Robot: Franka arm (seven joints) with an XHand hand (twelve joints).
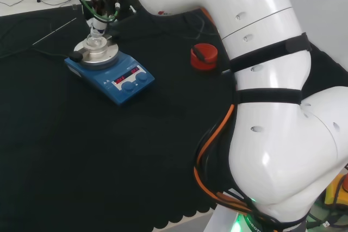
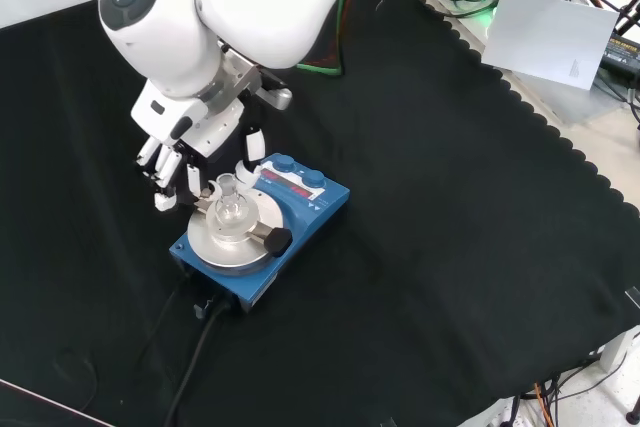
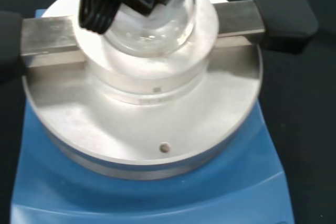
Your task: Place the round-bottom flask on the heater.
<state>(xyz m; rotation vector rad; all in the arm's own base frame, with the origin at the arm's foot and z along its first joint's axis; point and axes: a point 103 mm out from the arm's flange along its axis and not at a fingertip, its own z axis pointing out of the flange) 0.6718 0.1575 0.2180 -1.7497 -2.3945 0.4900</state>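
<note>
My robot hand (image 2: 190,152) hangs just over the blue heater (image 2: 262,225), and the round-bottom flask (image 2: 231,209) sits directly below it in the well of the heater's metal plate (image 3: 157,129), its neck upright between my fingers (image 2: 252,147). I cannot tell from here whether those fingers are pinching the neck or standing apart from it. To finish this step well, I judge I should make sure the bulb rests fully in the well, spread my fingers straight away from the neck, then rise vertically so nothing tips the glass; the red stand (image 1: 204,56) lies well off to the side on the bench (image 2: 450,247).
</note>
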